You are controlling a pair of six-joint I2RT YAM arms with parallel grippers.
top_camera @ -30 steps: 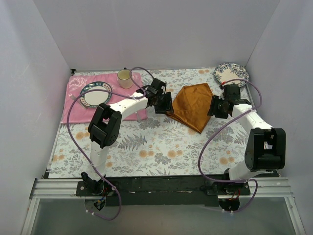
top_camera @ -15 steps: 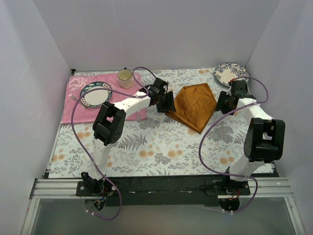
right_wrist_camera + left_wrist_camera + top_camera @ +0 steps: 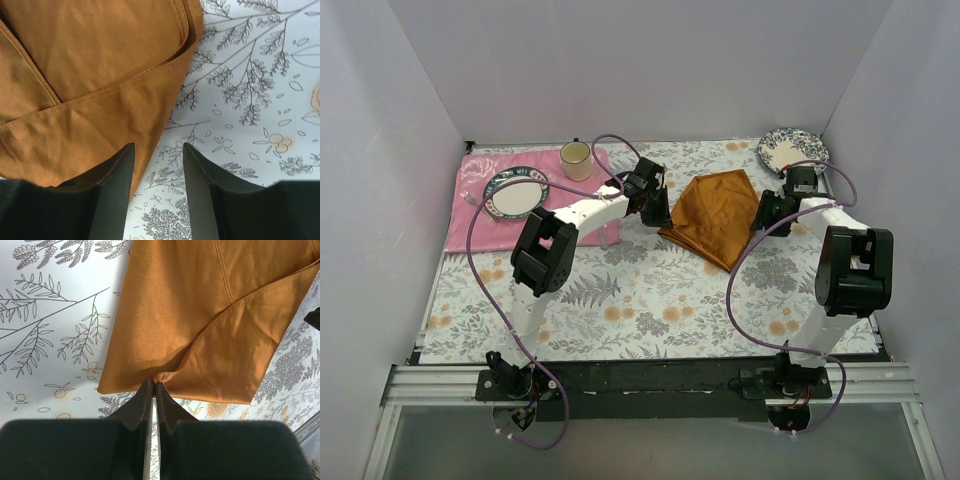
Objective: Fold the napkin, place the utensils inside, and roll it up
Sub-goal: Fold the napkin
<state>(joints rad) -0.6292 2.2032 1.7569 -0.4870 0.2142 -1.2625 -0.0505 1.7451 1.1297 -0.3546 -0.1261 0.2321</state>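
Observation:
The rust-orange napkin (image 3: 715, 215) lies folded on the floral tablecloth, its layered hems plain in the left wrist view (image 3: 200, 315) and the right wrist view (image 3: 90, 75). My left gripper (image 3: 660, 212) is at the napkin's left edge, and its jaws (image 3: 153, 385) are shut on a small pucker of the hem. My right gripper (image 3: 763, 212) is open at the right edge (image 3: 158, 147), with one finger over the cloth and the other over the tablecloth. I cannot make out the utensils for certain. A small white shape (image 3: 470, 199) lies by the blue-rimmed plate.
A pink placemat (image 3: 470, 228) at the back left carries a blue-rimmed plate (image 3: 515, 192) and a cream cup (image 3: 576, 158). A floral plate (image 3: 792, 150) sits at the back right corner. White walls enclose three sides.
My left gripper has shut on the napkin's left edge. My right gripper drew off to the right, then came back to the napkin's right edge, still open.

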